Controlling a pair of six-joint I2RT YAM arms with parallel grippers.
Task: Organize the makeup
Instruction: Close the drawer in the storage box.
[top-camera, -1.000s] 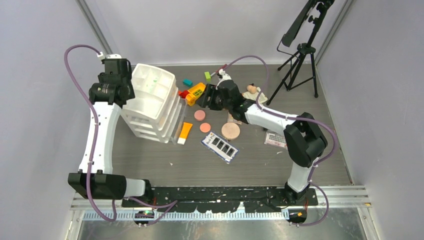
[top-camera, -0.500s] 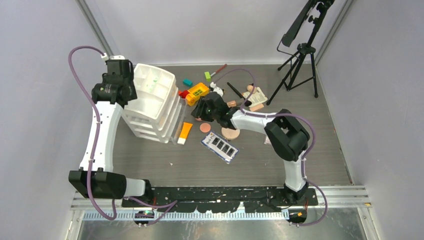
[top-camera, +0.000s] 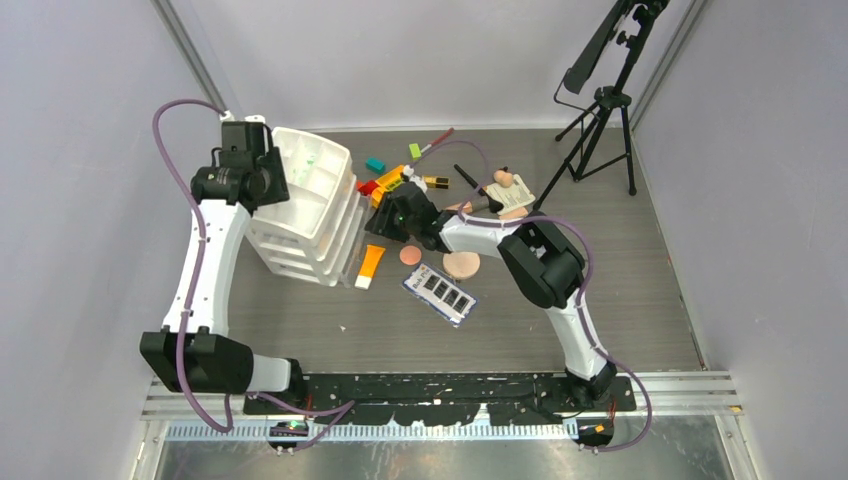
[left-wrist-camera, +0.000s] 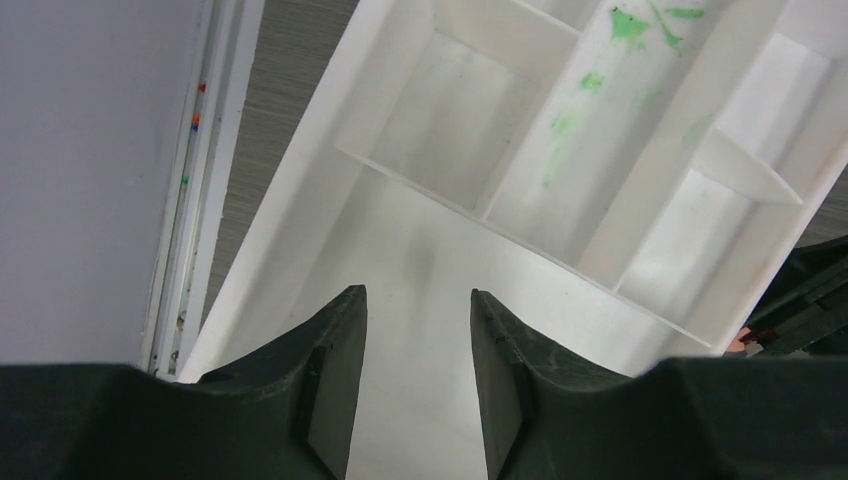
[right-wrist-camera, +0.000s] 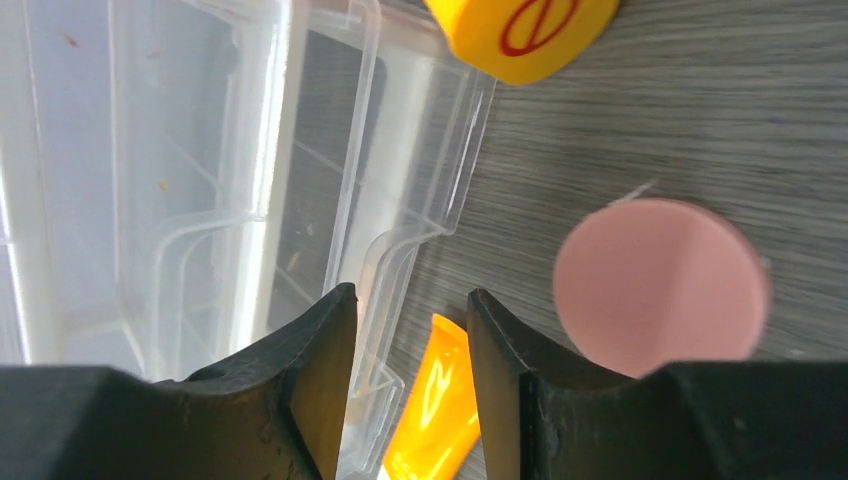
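From above, your left gripper (top-camera: 268, 188) hangs over the top tray of the white plastic drawer organizer (top-camera: 310, 215) at the left of the grey wood-grain bench (top-camera: 300, 320). Your right gripper (top-camera: 388, 222) sits low just beside the organizer's front, close to the yellow-and-red toy brick (top-camera: 392, 184). Near it lie the orange tube with a white cap (top-camera: 369, 266), a small round coral-pink compact (top-camera: 410, 255), a larger round peach compact (top-camera: 461, 264) and a white-and-blue card of dark bobby pins (top-camera: 441, 293). The red pencil (top-camera: 437, 140) and black brush (top-camera: 469, 179) lie farther back. In the left wrist view, the left gripper (left-wrist-camera: 418, 385) has its jaws spread with nothing between them, above the divided white tray (left-wrist-camera: 300, 200), which is smeared with green in one long compartment. In the right wrist view, the right gripper (right-wrist-camera: 410, 375) also stands parted. The orange tube (right-wrist-camera: 435, 410) shows through the gap beneath the fingers (you cannot tell whether they touch it). It lies against the edge of a clear plastic drawer (right-wrist-camera: 250, 200), with a round pale pink compact (right-wrist-camera: 660, 285) flat on the bench to the right and the brick (right-wrist-camera: 520, 35) at the top edge.
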